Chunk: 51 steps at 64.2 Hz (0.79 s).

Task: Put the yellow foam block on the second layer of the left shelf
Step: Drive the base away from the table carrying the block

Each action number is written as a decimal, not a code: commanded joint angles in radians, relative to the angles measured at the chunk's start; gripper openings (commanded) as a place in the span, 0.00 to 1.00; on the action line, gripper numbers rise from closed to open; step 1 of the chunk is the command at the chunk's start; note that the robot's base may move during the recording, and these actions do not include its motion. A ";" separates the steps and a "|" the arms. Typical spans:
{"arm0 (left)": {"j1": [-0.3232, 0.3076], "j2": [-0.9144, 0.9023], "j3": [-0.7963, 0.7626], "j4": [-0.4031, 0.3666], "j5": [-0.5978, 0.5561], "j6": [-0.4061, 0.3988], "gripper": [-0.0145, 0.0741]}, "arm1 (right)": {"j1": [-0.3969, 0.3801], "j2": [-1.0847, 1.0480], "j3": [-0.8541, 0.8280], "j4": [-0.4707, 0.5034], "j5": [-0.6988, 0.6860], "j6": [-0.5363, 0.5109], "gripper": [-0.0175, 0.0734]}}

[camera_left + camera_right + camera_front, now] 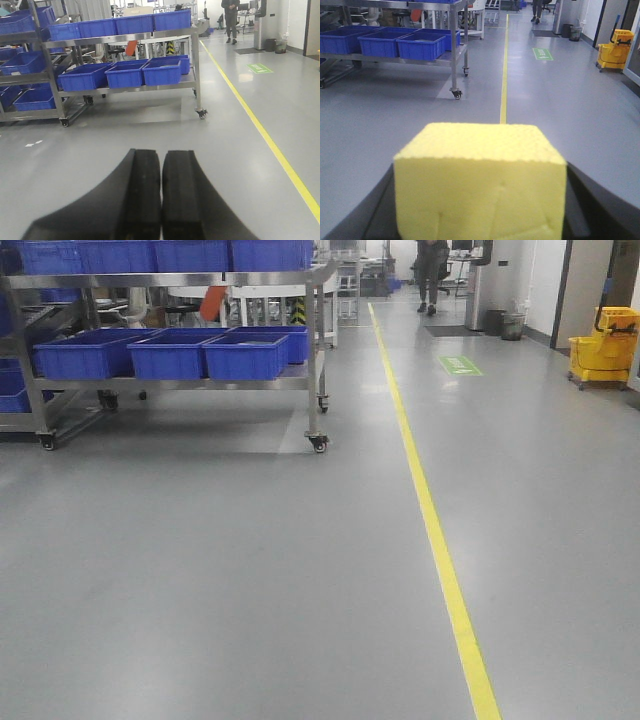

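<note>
In the exterior front-facing view neither arm shows; a grey floor [200, 570] stretches ahead, crossed lengthwise by a yellow floor line [430, 510]. At the upper left stands a wheeled steel rack [316, 350] with blue bins [170, 352] side by side on its lower level and more on the level above. A yellow mop bucket [603, 345] sits at the far right, a green floor marking [459, 365] lies just right of the line, and a person [432, 270] stands far down the aisle. In the left wrist-mounted view the left end effector [161, 165] fills the lower middle, its two black fingers [142, 200] nearly shut, a narrow gap apart, with nothing between them; the same rack and bins stand beyond it to the left. In the right wrist-mounted view the yellow foam block [480, 150] takes up the lower centre, clamped in the right end effector [480, 200], whose dark fingers [377, 215] show at both sides, tight against the block's flanks. The block is up off the floor, well apart from the rack at the upper left.
</note>
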 commanded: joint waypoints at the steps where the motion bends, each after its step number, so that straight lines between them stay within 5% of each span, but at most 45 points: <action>1: 0.001 -0.021 0.026 -0.011 -0.081 -0.003 0.30 | -0.008 0.008 -0.027 0.000 -0.098 -0.002 0.75; 51: 0.001 -0.021 0.026 -0.011 -0.081 -0.003 0.30 | -0.008 0.008 -0.027 0.000 -0.098 -0.002 0.75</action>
